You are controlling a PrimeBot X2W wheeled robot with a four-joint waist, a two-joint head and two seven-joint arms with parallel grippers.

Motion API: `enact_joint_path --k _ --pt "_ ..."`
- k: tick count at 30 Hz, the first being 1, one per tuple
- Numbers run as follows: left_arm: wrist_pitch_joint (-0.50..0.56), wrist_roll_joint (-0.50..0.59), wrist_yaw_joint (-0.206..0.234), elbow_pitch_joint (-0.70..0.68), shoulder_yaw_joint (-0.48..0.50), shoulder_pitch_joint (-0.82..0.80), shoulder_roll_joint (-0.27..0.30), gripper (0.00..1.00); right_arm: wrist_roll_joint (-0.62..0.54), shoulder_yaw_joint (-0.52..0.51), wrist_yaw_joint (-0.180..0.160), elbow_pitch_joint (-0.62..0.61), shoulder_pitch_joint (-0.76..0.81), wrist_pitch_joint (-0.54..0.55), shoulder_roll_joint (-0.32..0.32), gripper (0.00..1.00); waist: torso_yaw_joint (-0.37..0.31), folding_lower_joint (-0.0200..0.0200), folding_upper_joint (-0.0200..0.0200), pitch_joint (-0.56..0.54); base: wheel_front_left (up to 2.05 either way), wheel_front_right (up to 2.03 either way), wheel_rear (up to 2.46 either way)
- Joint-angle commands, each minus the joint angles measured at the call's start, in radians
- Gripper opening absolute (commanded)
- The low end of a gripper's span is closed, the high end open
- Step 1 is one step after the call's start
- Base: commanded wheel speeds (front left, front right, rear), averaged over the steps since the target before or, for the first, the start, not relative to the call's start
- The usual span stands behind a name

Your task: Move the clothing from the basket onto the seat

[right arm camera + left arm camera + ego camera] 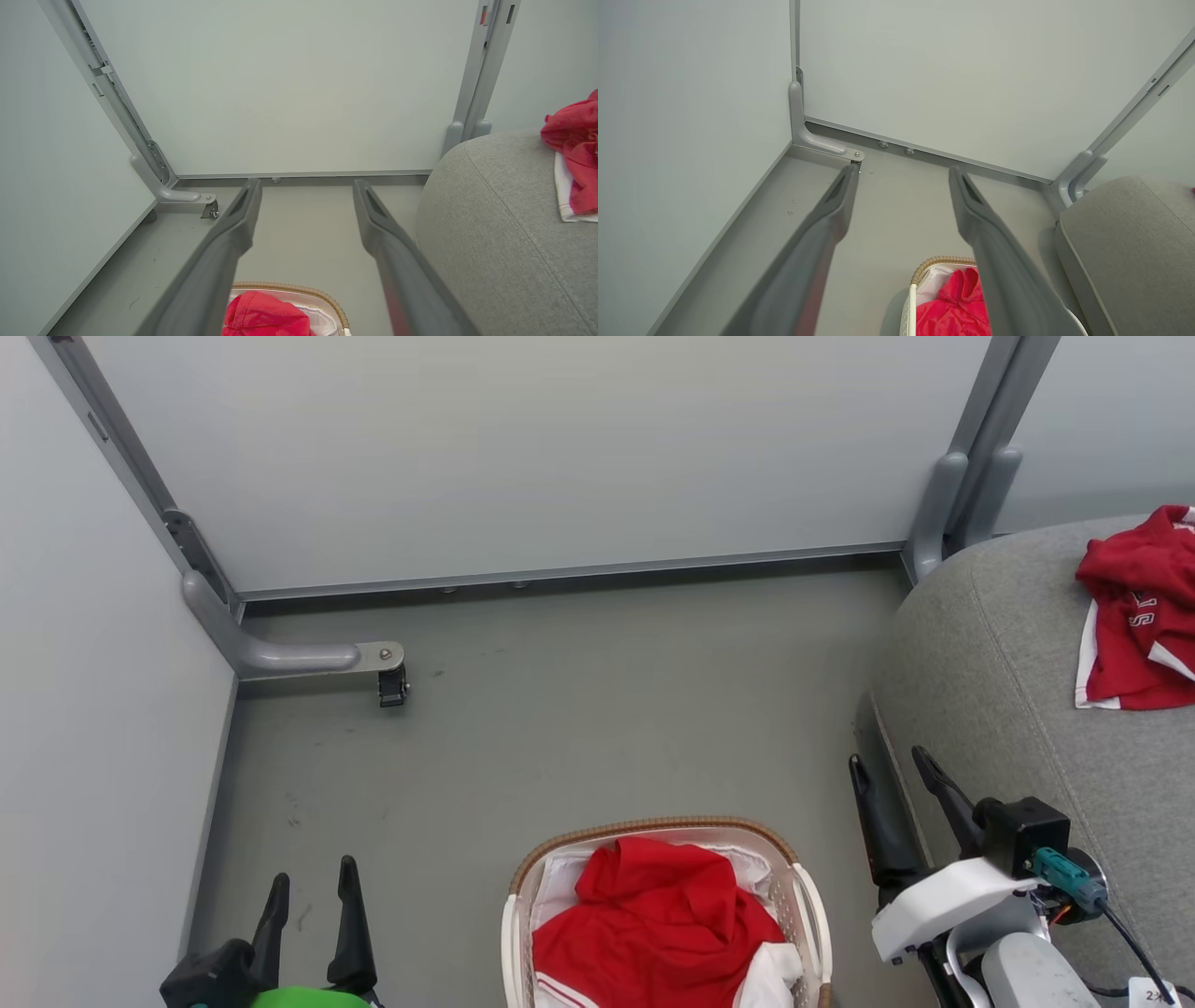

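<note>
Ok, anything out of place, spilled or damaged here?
Nothing stands out. One red garment lies crumpled on the seat; the other clothing sits inside the basket, upright on the floor. The left gripper and right gripper hang open, empty.

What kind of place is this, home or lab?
Probably a lab mock-up, not a home: bare partition panels on metal frames, one with a caster, enclose a plain grey floor. The seat and basket look like staged props.
</note>
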Motion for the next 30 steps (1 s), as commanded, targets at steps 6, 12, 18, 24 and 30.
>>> enact_joint_path --k 6,12,18,24,30 --pt "-0.001 0.025 -0.01 0.003 -0.021 -0.045 0.0 1.0 -0.006 -0.008 -0.001 -0.017 -0.023 0.0 -0.004 1.0 -0.01 0.0001 0.008 0.048 0.0 0.0 0.0" --pt "-0.001 0.087 -0.026 0.043 -0.083 -0.153 0.001 1.0 -0.031 -0.054 -0.001 -0.053 -0.082 0.0 -0.004 1.0 -0.025 0.0001 0.008 0.132 0.0 0.0 0.0" --pt "-0.001 0.15 -0.044 0.165 -0.209 -0.334 0.001 1.0 -0.063 -0.14 -0.001 -0.1 -0.165 0.0 -0.003 1.0 -0.041 0.0001 0.008 0.256 0.0 0.0 0.0" --pt "-0.001 0.148 -0.053 0.341 -0.386 -0.5 0.003 1.0 -0.066 -0.195 -0.001 -0.141 -0.241 0.0 -0.003 1.0 -0.069 0.0001 0.008 0.391 0.0 0.0 0.0" --pt "0.005 0.129 -0.056 0.493 -0.567 -0.623 0.003 1.0 -0.043 -0.21 -0.001 -0.176 -0.303 0.0 -0.003 1.0 -0.124 0.0001 0.008 0.511 0.0 0.0 0.0"
